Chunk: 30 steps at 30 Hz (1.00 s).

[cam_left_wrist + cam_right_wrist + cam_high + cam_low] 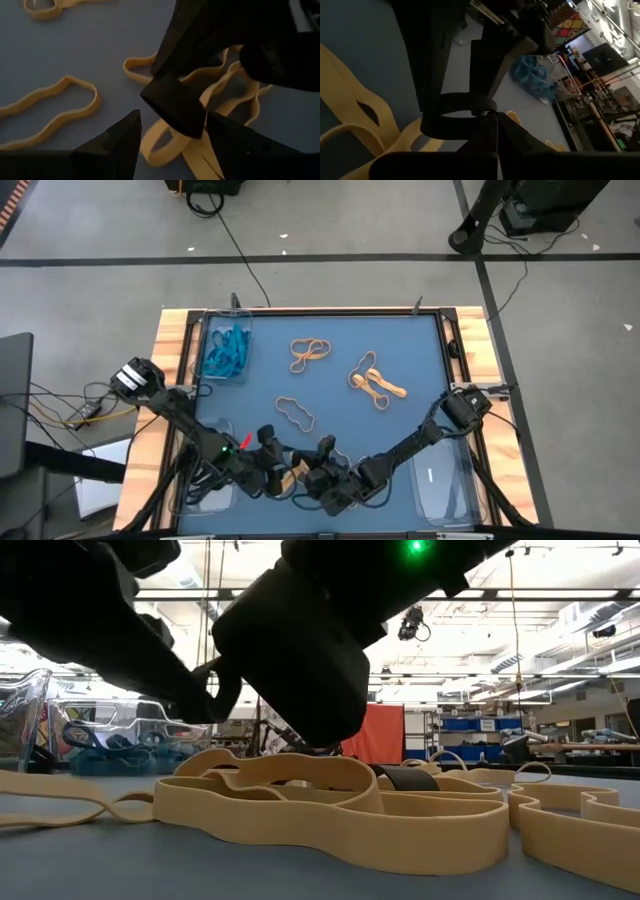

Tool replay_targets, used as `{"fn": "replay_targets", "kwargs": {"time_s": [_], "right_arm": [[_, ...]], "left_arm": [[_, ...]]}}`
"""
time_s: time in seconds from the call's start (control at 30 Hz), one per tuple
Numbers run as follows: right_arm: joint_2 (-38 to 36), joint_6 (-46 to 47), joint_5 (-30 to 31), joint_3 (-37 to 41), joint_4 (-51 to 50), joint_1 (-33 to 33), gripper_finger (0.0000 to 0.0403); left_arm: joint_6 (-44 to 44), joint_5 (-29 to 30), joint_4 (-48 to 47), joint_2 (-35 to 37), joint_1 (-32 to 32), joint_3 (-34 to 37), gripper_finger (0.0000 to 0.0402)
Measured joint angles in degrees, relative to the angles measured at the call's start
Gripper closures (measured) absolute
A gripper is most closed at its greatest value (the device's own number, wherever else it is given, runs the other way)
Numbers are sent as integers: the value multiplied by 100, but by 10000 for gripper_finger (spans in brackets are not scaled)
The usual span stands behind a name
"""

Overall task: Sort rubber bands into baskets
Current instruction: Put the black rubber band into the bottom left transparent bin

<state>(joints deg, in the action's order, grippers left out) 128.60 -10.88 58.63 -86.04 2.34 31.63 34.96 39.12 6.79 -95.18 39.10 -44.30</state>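
High view shows both grippers meeting at the table's near edge, the left gripper point(272, 470) and right gripper point(322, 472) crowded over a tan rubber band point(293, 473). Right wrist view shows the right gripper's fingers pinched together on a black rubber band point(457, 114). Left fingers point(115, 145) stand apart around the black band, above tan loops, gripping nothing. Teal rubber bands point(226, 352) fill the far-left basket point(243, 325); tan bands point(310, 352) lie loose mid-table.
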Motion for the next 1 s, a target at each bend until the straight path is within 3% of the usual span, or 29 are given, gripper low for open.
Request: {"fn": "replay_targets", "kwargs": {"time_s": [0.2,0.47,0.53,0.83,1.0], "right_arm": [[0,20,345,0,-40,59,398],[5,-88,434,0,-40,97,380],[7,-83,456,0,-40,95,368],[-342,886,248,2,-675,213,296],[-726,2730,-769,3,-2106,173,259]], "left_arm": [[-320,-266,973,9,-211,330,209],[-339,-426,962,9,-244,377,370],[-296,-464,790,42,-246,377,391],[921,-424,-1622,1101,-53,132,398],[2080,-723,-3764,1757,281,-424,399]]}}
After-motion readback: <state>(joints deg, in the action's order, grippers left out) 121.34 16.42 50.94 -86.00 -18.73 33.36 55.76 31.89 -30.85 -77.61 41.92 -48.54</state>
